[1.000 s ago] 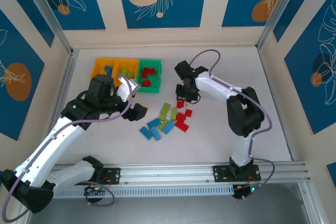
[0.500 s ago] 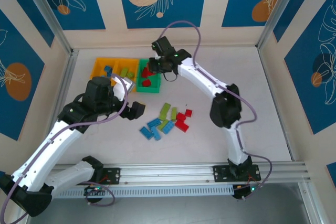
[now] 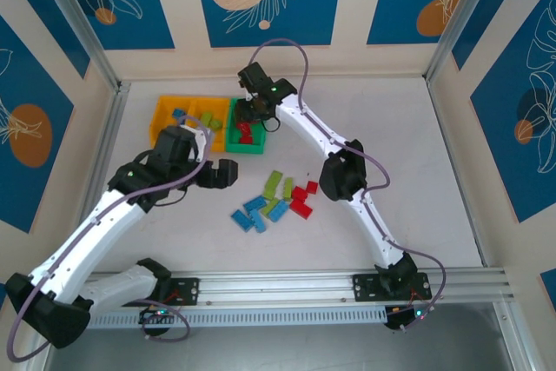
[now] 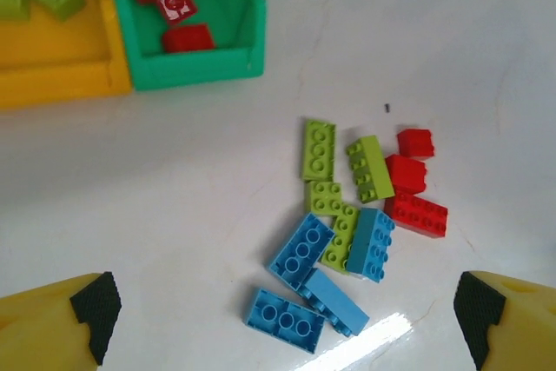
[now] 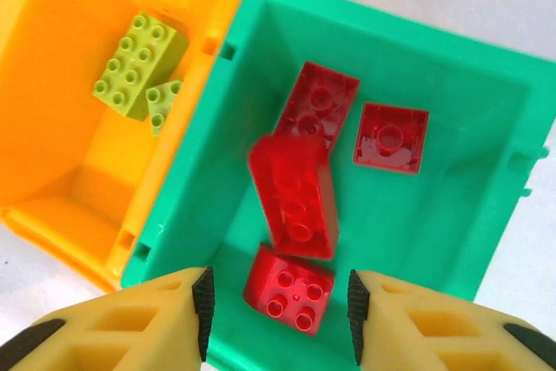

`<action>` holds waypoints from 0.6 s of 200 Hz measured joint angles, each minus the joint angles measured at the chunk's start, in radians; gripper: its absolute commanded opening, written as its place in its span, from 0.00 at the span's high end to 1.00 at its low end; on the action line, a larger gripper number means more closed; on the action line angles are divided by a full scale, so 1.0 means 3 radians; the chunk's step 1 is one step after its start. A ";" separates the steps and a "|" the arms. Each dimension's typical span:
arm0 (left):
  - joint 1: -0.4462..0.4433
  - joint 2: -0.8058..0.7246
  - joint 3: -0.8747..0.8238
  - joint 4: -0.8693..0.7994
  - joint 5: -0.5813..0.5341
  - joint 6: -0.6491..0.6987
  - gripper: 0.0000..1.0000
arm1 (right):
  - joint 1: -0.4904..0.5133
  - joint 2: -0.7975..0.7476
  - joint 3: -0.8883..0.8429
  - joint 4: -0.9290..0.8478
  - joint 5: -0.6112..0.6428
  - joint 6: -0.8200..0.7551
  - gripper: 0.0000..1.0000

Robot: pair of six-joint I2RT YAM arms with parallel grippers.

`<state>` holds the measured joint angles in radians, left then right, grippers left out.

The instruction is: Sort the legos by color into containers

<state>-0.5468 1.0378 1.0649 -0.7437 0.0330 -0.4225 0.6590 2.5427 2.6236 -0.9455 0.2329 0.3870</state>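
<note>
Right wrist view: finds the right gripper low over the green bin, jaws partway apart and clamping nothing. Puts one red brick right between the pads, lying on the bin floor with a sliver of green showing on either side, and three more red bricks just beyond it. Could go wrong on the way up: might nip or nudge that brick with a pad and flick it over the wall into the neighbouring orange-yellow bin, among the lime bricks. Might also hook the shared wall and shove the joined row along the table.

Left wrist view: shows the left gripper spread wide, holding nothing, above the unsorted pile. Leaves loose lime bricks, blue bricks and loose red bricks there, several touching, lime pressed against blue. Invites a double pick with jaws that wide: could close on two colours at once, or scatter the cluster on the way down.

Top external view: sets both grippers close to the bins. Risks a clash of wrists, or a snag on the looping cable, if sent to the row together.
</note>
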 measured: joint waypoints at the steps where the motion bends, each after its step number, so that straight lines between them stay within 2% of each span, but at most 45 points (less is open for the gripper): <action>1: 0.0000 0.0009 -0.0003 -0.0001 -0.0001 -0.0038 0.00 | 0.0000 -0.0001 0.0000 -0.0004 0.0000 -0.0004 0.52; 30: -0.0005 0.0103 -0.0132 -0.0008 -0.0003 -0.0722 0.02 | 0.0000 -0.0366 -0.0154 -0.0195 -0.0001 -0.0076 0.52; 59: -0.0109 0.0160 -0.0276 -0.0219 -0.0003 -0.1403 0.04 | -0.0020 -0.1219 -0.0796 -0.0230 0.0000 -0.0086 0.51; 86: -0.0328 0.0221 -0.0451 -0.0399 0.0070 -0.2018 0.04 | -0.0075 -0.1975 -0.1409 -0.0191 0.0000 -0.0070 0.51; 103: -0.0477 0.0231 -0.0627 -0.0420 0.0160 -0.2344 0.02 | -0.0151 -0.2229 -0.1684 -0.0167 -0.0001 -0.0056 0.51; 120: -0.0556 0.0324 -0.0779 -0.0390 0.0248 -0.2590 0.04 | -0.0242 -0.2327 -0.1901 -0.0158 0.0000 -0.0041 0.51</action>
<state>-0.7136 1.1351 0.8310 -0.8608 0.1074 -1.1995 0.5865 1.8446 2.0533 -0.9928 0.2329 0.3748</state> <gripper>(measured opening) 0.978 0.492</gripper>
